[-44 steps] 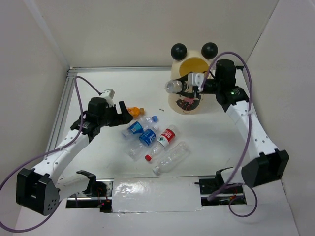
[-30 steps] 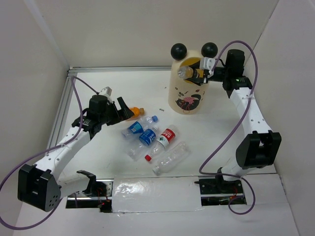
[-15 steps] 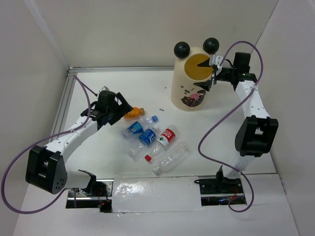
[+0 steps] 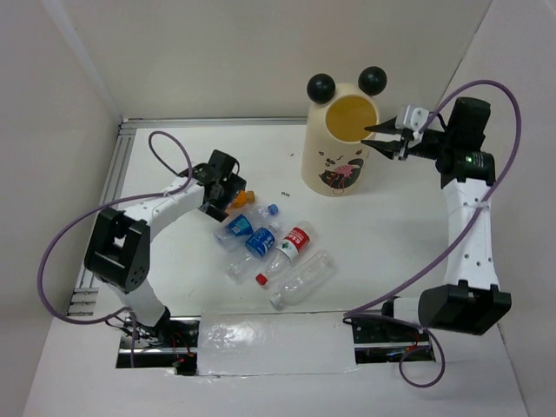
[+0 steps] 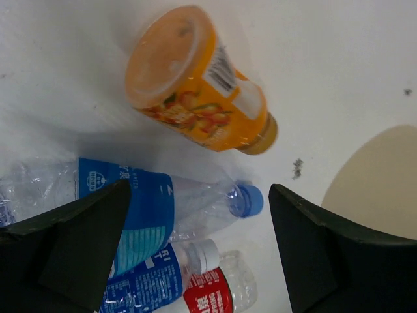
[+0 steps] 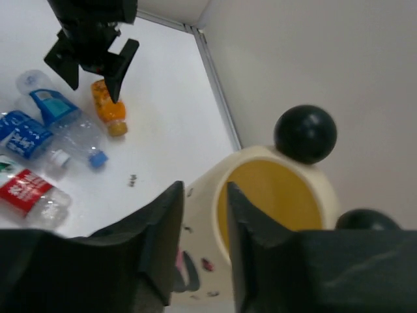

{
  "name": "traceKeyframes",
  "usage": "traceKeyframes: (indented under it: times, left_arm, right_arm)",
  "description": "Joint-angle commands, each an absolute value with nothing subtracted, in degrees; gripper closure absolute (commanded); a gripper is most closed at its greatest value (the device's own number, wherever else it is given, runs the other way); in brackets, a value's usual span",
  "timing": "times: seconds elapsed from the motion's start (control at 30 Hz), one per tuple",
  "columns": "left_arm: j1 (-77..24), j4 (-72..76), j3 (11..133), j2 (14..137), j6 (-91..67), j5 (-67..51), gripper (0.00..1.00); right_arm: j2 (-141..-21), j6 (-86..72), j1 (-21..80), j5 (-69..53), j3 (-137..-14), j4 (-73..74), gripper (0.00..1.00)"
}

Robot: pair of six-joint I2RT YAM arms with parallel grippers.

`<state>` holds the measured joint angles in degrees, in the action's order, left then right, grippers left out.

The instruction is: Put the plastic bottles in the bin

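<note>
Since half a second back, our right gripper (image 4: 375, 143) has pulled off the rim of the bin (image 4: 334, 174) and now sits just beside it on the right. The left gripper (image 4: 228, 193) has swung in over the orange bottle (image 4: 247, 198). The bottle the right one was carrying a second ago isn't in its jaws anymore.

Biggest thing first: the bin stands upright toward the far side of the white table (image 4: 391, 234). It's yellow inside, with two black ball ears (image 4: 322, 86) on the rim. We can't see what's lying in it from any view.

The right gripper's jaws are partway apart with nothing between them. In the wrist view its fingers (image 6: 163, 241) frame a strip of the bin's wall. The left gripper is spread wide and grasping nothing. It hangs above the orange bottle, with one of its fingers (image 5: 71, 248) out to each side of the wrist view.

We count five bottles on the table, all lying on their sides mid-table, well apart from the bin:
- The clear bottle (image 4: 302, 280) lies nearest the arm bases.
- The red-label bottle (image 4: 295, 243) is next to it.
- Then comes the white-capped blue-label bottle (image 4: 259, 241).
- The blue-capped bottle (image 4: 236, 228) lies alongside that one.
- The orange bottle lies just beside the blue cap (image 4: 273, 209).
</note>
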<state>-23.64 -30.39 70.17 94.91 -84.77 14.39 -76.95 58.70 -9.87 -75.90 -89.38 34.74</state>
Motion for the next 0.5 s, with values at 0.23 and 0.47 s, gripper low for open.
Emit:
traceKeyframes:
  times: [0.23,0.47]
  left_arm:
    - [-24.08,-34.56,75.15,104.94,-95.36,20.12,0.00]
    - [-23.55,-32.60,75.85,102.66,-94.57,20.13,0.00]
  right_arm:
    - [-70.31,66.26,-16.00,-73.48,-77.52,48.50,0.64]
    - [-70.31,72.16,-16.52,-72.33,-74.00,55.11,0.54]
